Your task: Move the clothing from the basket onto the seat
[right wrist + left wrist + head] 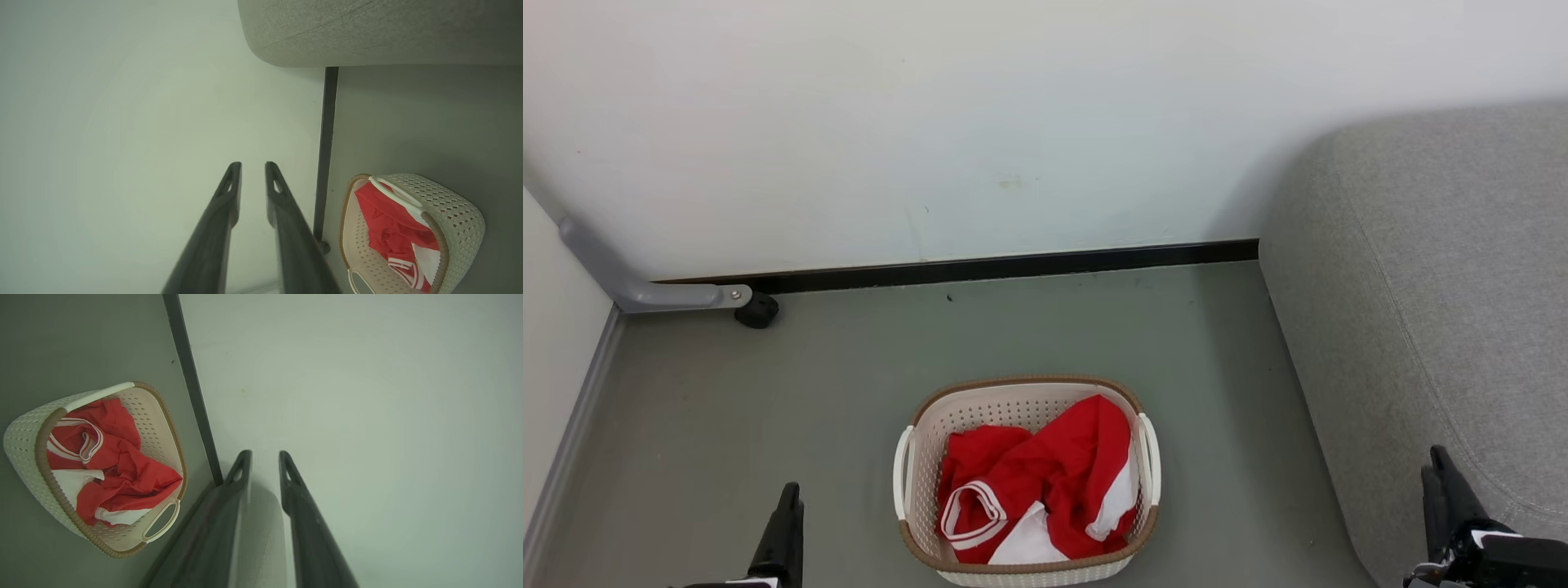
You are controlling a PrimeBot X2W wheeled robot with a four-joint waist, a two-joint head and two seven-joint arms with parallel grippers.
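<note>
The clothing (1054, 482), crumpled red fabric with white panels and a striped band, lies in the cream perforated basket (1013, 381) on the grey floor. The grey upholstered seat (1462, 269) stands to the basket's right. My left gripper (790, 494) sits low and left of the basket, and my right gripper (1437, 461) is low at the seat's front edge. Both are apart from the basket. In the left wrist view, the gripper (264, 459) is slightly open and empty, with basket (24, 433) and clothing (122, 473) at the left. The right gripper (252, 169) is likewise slightly open, beside basket (457, 208), clothing (384, 228) and seat (367, 28).
A pale wall (1013, 122) with a black baseboard (1013, 267) runs behind the basket. At the far left a grey metal leg (645, 294) ends in a black foot (757, 310), next to a pale side panel. Grey floor (768, 392) surrounds the basket.
</note>
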